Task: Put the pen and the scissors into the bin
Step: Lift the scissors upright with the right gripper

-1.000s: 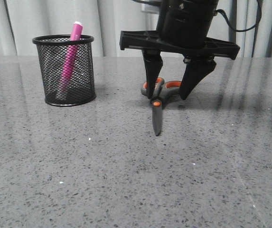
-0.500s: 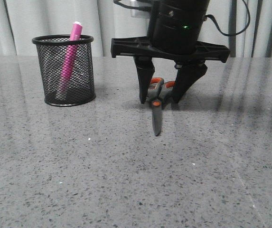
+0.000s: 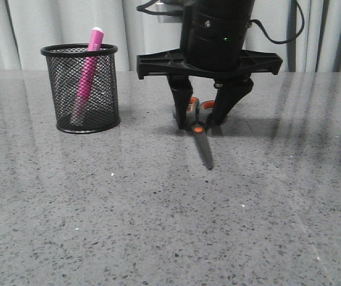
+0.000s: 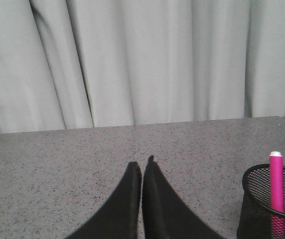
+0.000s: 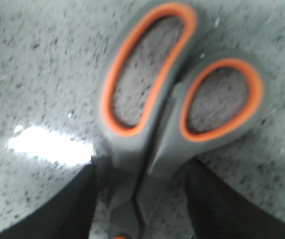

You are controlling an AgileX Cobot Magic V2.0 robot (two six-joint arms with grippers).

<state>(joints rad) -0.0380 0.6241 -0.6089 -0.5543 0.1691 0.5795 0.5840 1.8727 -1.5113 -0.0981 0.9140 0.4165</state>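
Front view: right gripper [image 3: 200, 121] is down at the table [image 3: 158, 226], fingers straddling the scissors [image 3: 199, 132] at the handle end, one finger on each side, closing in on the handles. Looks like it doesn't have them clamped yet. Blades point toward the camera and slightly right, tip down near the tabletop. The bin [image 3: 87, 88] stands upright well to the left of the gripper, apart from it, with the pen [image 3: 87, 74] already inside, leaning, pale cap poking above the rim. Nothing lies between scissors and bin. Grey curtain [image 3: 51, 24] behind.

Left wrist view: left gripper [image 4: 142, 172] fingers are pressed together, holding nothing, hovering over bare table. Bin [image 4: 270, 204] with pen [image 4: 276, 189] sits off to one side near the frame edge, clear of the fingers.

Right wrist view: close-up, blurred. Scissors [image 5: 157, 114] fill the frame, both orange-lined loops ahead of the fingers [image 5: 80, 199], which stand on either side of the handles, just below the loops. Handles are together, blades shut.
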